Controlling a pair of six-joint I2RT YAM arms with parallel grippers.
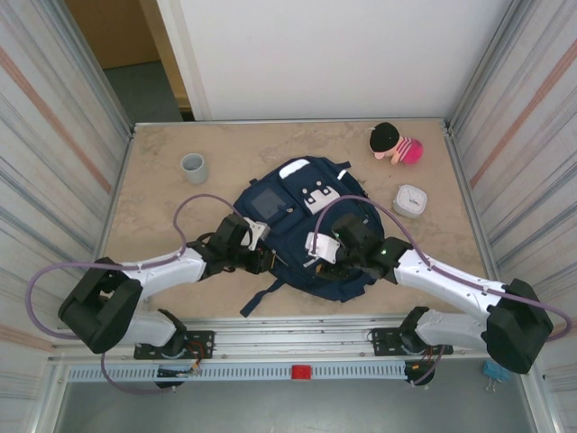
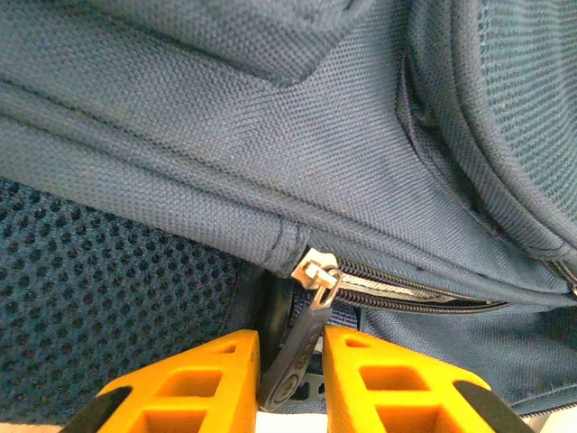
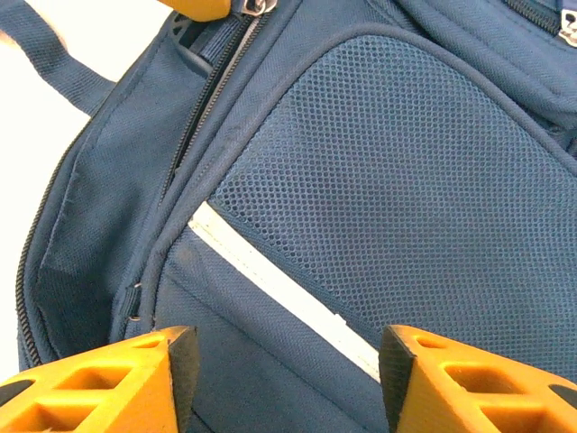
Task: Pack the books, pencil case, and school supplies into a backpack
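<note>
The backpack [image 1: 302, 234] is lying mid-frame on the worktop [image 1: 162, 225], and packing seems to be sitting at the zip stage: the left pincer [image 2: 290, 341] is closely flanking the zipper pull [image 2: 305, 320], grip impossible to tell, while the right pincer [image 3: 287, 347] is gaping over mesh.

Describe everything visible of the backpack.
Navy woven-fabric backpack lying flat on the table, front up: mesh panels, white stripes, grey square patch, white tab. A strap trails toward the near edge. Its zipper's black pull sits between the jaws of the left gripper; the open jaws of the right gripper stand over one mesh panel.
</note>
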